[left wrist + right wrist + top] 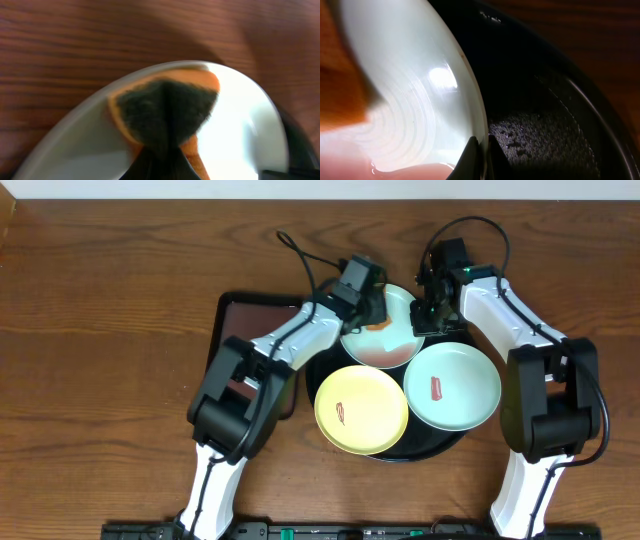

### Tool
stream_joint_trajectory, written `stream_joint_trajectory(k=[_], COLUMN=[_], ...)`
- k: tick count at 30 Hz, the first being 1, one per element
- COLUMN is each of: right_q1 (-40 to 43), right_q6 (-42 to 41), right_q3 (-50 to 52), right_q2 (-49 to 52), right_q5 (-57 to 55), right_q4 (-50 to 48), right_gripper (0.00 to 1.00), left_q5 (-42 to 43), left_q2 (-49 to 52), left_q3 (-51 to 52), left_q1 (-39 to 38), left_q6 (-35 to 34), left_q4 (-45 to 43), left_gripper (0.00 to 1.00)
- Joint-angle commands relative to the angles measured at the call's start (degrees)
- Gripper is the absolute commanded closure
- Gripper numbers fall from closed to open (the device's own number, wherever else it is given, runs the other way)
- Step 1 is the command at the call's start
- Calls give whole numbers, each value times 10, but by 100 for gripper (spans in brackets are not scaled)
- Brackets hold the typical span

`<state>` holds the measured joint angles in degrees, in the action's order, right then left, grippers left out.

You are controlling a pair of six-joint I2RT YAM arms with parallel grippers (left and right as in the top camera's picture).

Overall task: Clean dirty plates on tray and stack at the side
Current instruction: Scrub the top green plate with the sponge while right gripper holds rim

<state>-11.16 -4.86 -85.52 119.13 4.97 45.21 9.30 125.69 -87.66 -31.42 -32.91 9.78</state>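
Left jaws pinch an orange sponge against the tray's 12 o'clock plate, right jaws clamping its rim; smeared mint plate at 4 and yellow plate at 7 wait, none stacked.

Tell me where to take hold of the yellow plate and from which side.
Pinch the yellow plate by its front-left rim, coming in from the front-left of the tray. It lies flat and shallow, so only the rim gives a hold. Its back edge crowds the back plate and its right edge the mint plate, while that side looks free.
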Motion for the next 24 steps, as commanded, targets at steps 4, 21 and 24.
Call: stream_joint_trajectory(k=[4,21,24], right_q1=[-6,-6,-6], right_q6=[22,21,19], right_q3=[9,9,9], right_q2=[-1,-1,-1], right_q5=[-21,-21,-21], right_q4=[9,9,9], right_gripper=[99,99,99], left_q5=[-59,38,76], left_q2=[10,9,9], left_q3=[3,-12,-12], left_q1=[53,-26,-38], left_q6=[94,-36,-63], left_q4=[70,120,129], left_gripper=[92,92,92])
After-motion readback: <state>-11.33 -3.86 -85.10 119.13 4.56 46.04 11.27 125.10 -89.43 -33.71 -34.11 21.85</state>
